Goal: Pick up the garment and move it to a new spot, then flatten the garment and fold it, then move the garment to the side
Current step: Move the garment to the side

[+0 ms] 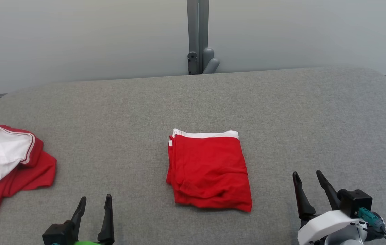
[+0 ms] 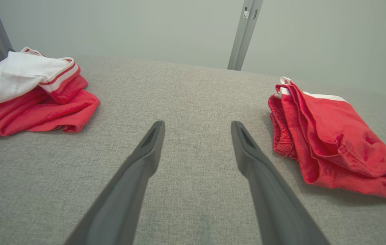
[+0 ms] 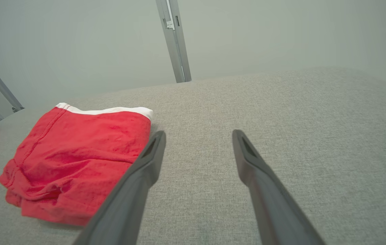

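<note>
We find the red garment [image 1: 209, 170] folded and lying at the middle of the grey worktop [image 1: 315, 112]. The left gripper [image 1: 96, 197] and right gripper [image 1: 306, 173] stand clear on either side, jaws apart, holding nothing. A crumpled red-and-white garment [image 1: 9, 166] lies at the left edge.

The folded garment [image 1: 210, 170] at the centre is showing solid red, with a plain white band running along its twelve o'clock edge. The crumpled garment [image 1: 26, 173] at nine o'clock is mixing red and white, its white trim carrying thin red stripes. The table [image 1: 315, 112] is showing a flecked grey weave. The left gripper [image 1: 96, 200] at seven o'clock and the right gripper [image 1: 306, 174] at five o'clock are showing black fingers.
</note>
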### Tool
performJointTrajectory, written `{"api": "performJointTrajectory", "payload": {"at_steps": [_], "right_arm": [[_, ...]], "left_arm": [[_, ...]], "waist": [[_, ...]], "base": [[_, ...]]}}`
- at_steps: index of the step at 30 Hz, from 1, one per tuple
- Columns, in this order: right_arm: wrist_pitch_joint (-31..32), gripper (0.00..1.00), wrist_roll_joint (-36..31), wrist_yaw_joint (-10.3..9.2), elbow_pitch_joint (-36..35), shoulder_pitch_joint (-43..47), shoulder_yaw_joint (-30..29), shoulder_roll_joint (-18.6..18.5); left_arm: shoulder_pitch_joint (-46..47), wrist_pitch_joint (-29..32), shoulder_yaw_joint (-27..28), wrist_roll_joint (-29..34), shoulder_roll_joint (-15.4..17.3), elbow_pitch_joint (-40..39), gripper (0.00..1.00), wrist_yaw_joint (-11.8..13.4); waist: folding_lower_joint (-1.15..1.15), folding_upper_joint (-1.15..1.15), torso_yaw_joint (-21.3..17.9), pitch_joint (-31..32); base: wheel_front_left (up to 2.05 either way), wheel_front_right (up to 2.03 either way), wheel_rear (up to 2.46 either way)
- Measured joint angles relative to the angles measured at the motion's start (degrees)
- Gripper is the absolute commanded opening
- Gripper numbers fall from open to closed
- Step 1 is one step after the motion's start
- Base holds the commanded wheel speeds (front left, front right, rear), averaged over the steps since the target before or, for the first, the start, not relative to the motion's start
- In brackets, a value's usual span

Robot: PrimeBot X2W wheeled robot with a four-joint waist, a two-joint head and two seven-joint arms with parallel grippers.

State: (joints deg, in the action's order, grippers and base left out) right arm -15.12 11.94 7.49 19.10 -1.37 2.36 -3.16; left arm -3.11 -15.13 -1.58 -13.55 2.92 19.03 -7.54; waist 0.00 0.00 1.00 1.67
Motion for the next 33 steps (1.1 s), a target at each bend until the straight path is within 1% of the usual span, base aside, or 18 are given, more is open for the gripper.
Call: {"api": "performJointTrajectory", "payload": {"at_steps": [7,14,23,28,33], "right_arm": [[0.00,1.00,-0.09,0.00,0.47,-0.08,-0.13,0.15],[0.00,1.00,-2.20,0.00,0.65,-0.27,-0.86,0.18],[0.00,1.00,-7.98,0.00,1.87,-4.99,1.81,-0.03],[0.00,1.00,-8.84,0.01,4.89,-8.33,2.59,0.05],[0.02,1.00,-8.15,0.01,10.73,-11.32,3.59,0.18]], "left_arm": [[-0.08,0.00,-0.46,0.07,-0.02,-0.48,1.00,0.00],[-0.05,0.00,-0.69,0.09,-0.03,-0.62,1.00,0.00],[1.58,0.00,-2.50,0.00,-0.04,-0.48,1.00,0.00],[3.10,0.01,-4.12,-0.27,-0.05,-0.32,1.00,0.00],[4.04,0.00,-5.30,-0.51,-0.05,-0.45,1.00,0.00]], "waist": [[0.00,0.00,0.31,-0.25],[0.00,0.00,1.01,-1.01],[0.00,0.00,3.33,-3.75],[0.00,0.00,5.73,-5.64],[0.00,0.00,8.46,-7.43]], "base": [[0.00,0.00,0.00],[0.00,0.00,0.00],[0.00,0.00,0.00],[0.00,0.00,0.00],[0.00,0.00,0.00]]}}
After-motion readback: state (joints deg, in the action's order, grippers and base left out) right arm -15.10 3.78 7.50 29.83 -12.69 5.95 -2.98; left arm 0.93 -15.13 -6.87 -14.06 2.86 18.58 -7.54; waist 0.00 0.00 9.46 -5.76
